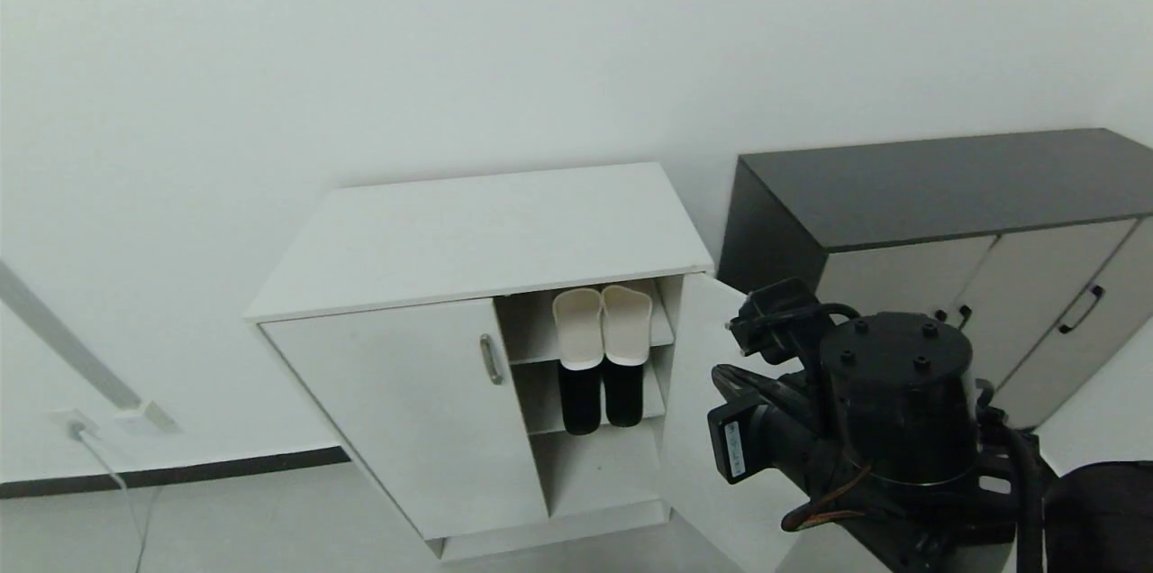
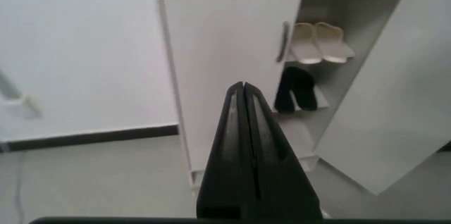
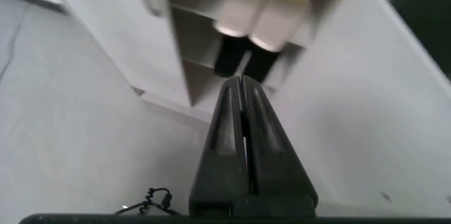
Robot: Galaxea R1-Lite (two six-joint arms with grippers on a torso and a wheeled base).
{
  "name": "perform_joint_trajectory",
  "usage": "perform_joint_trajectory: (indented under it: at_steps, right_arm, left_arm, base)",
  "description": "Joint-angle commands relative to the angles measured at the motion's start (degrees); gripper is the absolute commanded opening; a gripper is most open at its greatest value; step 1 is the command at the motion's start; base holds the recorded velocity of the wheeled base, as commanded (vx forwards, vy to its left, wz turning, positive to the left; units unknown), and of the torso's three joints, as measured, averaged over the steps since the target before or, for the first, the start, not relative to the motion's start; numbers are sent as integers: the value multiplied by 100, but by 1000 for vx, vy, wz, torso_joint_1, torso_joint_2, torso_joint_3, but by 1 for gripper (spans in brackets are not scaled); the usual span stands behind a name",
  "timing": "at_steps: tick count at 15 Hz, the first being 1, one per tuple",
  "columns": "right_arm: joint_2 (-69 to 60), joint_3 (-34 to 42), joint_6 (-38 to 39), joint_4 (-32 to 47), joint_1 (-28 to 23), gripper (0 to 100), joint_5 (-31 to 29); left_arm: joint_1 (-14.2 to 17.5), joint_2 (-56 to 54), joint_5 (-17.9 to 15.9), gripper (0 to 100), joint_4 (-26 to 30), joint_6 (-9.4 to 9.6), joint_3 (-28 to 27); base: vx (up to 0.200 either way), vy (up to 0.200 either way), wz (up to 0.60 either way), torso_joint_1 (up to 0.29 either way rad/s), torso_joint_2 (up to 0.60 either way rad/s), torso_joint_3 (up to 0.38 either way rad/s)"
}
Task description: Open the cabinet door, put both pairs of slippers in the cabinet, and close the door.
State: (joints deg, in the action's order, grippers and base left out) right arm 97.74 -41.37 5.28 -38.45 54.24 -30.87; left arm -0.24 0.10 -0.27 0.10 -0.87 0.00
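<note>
Here, the white cabinet (image 1: pixel 477 240) is seen against the wall, with its right door (image 1: pixel 698 393) swung open and its left door (image 1: pixel 405 411) shut. The white slippers (image 1: pixel 602 325) are placed on the upper shelf and the black slippers (image 1: pixel 602 395) on the shelf just below (each pair side by side). The left pincer (image 2: pixel 243 90) is clenched on nothing and pointed toward the shut door. The right pincer (image 3: pixel 242 83) is likewise clenched and empty, aimed at the open compartment. A dark cabinet (image 1: pixel 946 186) is seen to the right, near the white one.
</note>
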Motion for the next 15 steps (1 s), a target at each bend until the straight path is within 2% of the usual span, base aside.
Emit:
perform_joint_trajectory:
  at_steps: [1, 4, 9, 15]
  right_arm:
    - [-1, -2, -1, -66, -1, 0, 2]
    - [8, 42, -1, -137, -36, 0, 10]
    - [113, 42, -9, -207, -62, 0, 2]
    - [113, 42, -53, -216, -71, 0, 2]
  left_arm:
    - [7, -1, 0, 0, -1, -1, 0]
    - [7, -1, -8, 0, -1, 51, 0]
    - [7, -1, -8, 0, -1, 34, 0]
    - [7, -1, -8, 0, -1, 25, 0]
  base:
    - [0, 0, 0, 0, 0, 0]
    - [0, 0, 0, 0, 0, 0]
    - [0, 0, 0, 0, 0, 0]
    - [-200, 0, 0, 2, 1, -2]
